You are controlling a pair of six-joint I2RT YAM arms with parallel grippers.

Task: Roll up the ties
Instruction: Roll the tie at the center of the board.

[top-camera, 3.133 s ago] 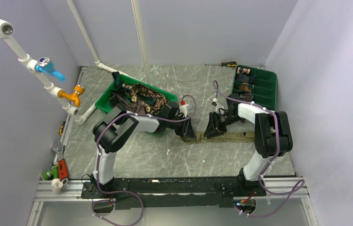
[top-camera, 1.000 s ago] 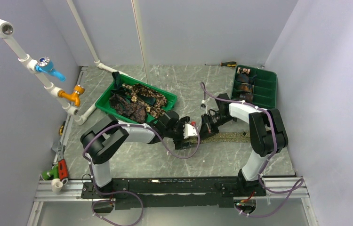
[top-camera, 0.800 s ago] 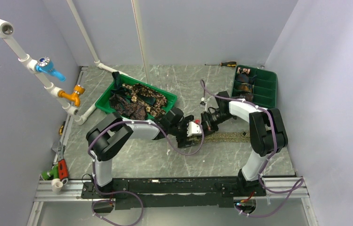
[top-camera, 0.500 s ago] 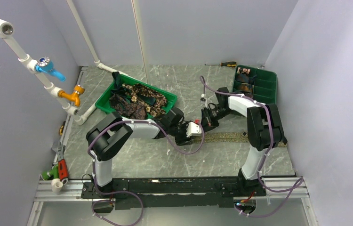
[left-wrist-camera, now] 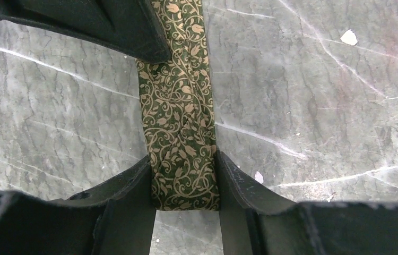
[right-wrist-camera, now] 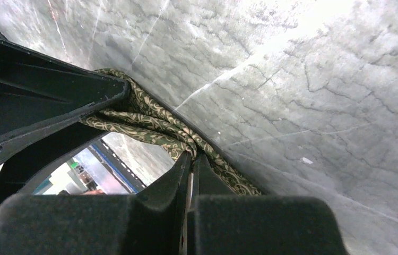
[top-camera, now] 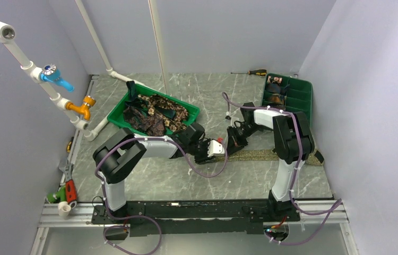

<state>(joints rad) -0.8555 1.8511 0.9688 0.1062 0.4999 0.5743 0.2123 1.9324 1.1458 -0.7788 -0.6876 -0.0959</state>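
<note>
Tie (left-wrist-camera: pixel 178 106): olive green, tan vine print, lying flat (bunched at right gripper (right-wrist-camera: pixel 191 155)). Left gripper (left-wrist-camera: pixel 182 159) clamps its edges. Right gripper is near-closed, pinching the fold.

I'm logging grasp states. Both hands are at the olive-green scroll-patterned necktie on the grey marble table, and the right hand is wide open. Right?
The last part is wrong. The right wrist view shows the right hand shut, its fingers pinching a fold of the olive-green fabric necktie with a tan scroll pattern. The left hand is at it too, on the grey marble table.
</note>
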